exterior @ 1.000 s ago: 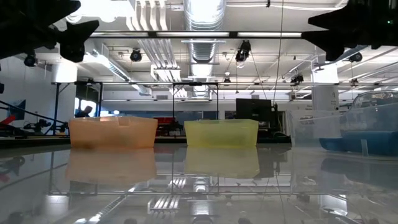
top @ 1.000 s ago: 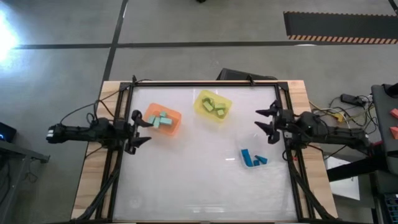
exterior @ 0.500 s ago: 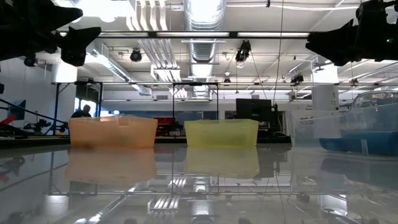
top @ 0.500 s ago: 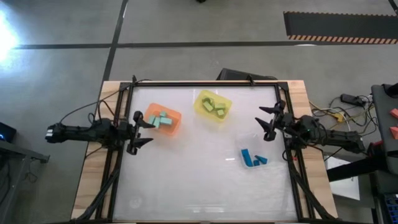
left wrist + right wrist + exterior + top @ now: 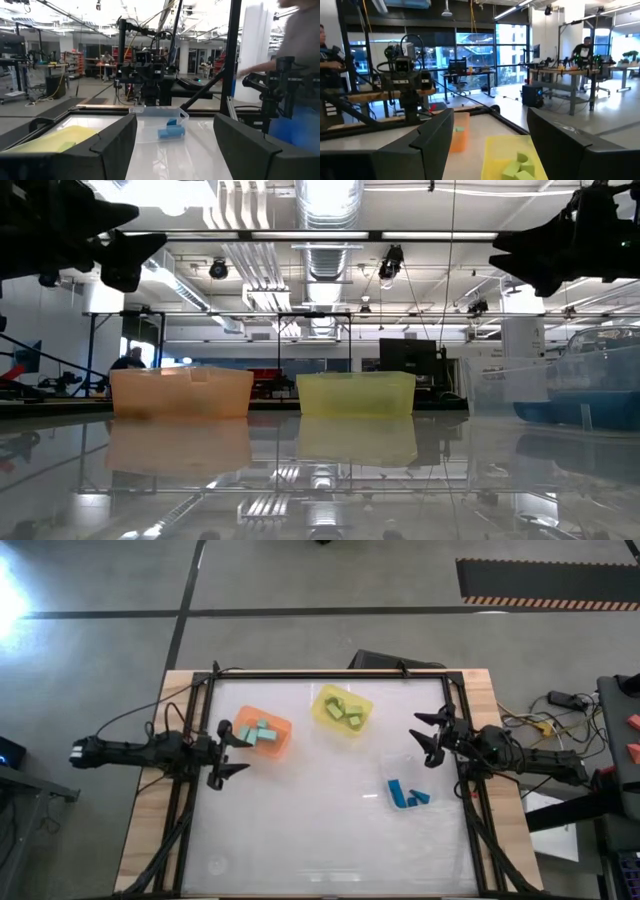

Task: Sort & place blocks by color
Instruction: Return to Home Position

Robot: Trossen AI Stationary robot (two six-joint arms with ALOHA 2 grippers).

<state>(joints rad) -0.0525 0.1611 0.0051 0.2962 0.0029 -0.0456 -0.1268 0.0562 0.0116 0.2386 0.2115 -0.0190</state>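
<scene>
High view: teal blocks [image 5: 260,732] in orange bin [image 5: 286,743], green blocks [image 5: 346,711] in yellow bin [image 5: 322,712], blue blocks [image 5: 405,796] in clear tray [image 5: 386,766]. Left gripper [image 5: 238,751] and right gripper [image 5: 420,738] part open, holding nothing, up by table [image 5: 300,840] sides. Likely light, hard, smooth; best pinched on flat sides.

Left gripper [image 5: 247,750]: you've eased it a touch farther in from the left edge of the table [image 5: 300,840], and in the low view it hangs slightly lower. Right gripper [image 5: 420,740]: it has also dropped a shade in the low view, with only a small shift seen from above. Behind the table, a person [image 5: 127,361] has drifted left.
</scene>
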